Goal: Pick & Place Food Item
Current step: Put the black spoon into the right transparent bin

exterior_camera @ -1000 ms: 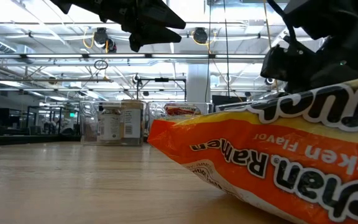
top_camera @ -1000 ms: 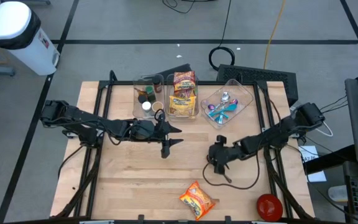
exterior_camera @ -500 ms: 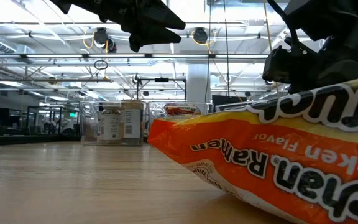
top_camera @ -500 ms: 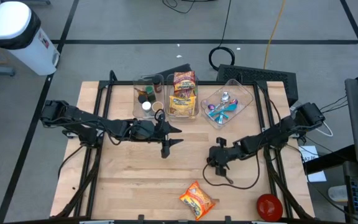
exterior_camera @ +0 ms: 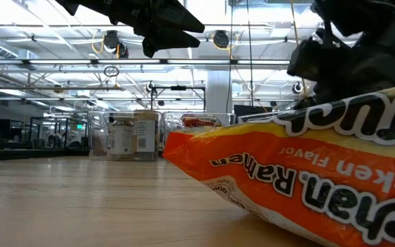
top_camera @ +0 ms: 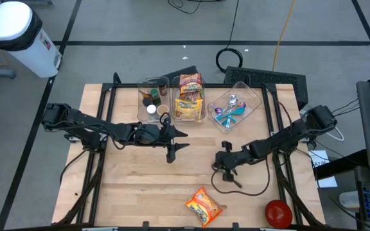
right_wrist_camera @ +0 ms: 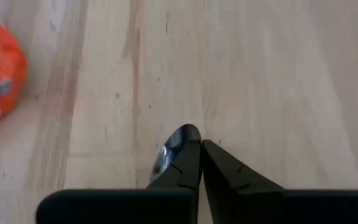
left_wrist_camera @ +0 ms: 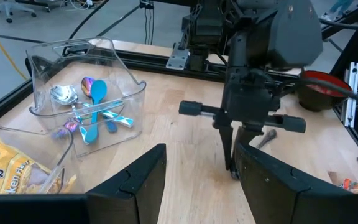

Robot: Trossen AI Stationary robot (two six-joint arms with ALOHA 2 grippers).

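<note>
The right hand (right_wrist_camera: 199, 149) is clenched above the pale wood-grain table (right_wrist_camera: 260, 74), pinching what may be a shiny metal spoon (right_wrist_camera: 174, 148); a crinkly orange ramen packet (top_camera: 203, 205) lies nearby.

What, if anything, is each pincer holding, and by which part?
Left pincer: open, empty. Right pincer: shut, its tips at a shiny metal object on the table; an actual grip cannot be told.

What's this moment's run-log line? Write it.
right fingers shut, tips down at wooden table | left fingers open, empty | orange ramen packet lying untouched
</note>
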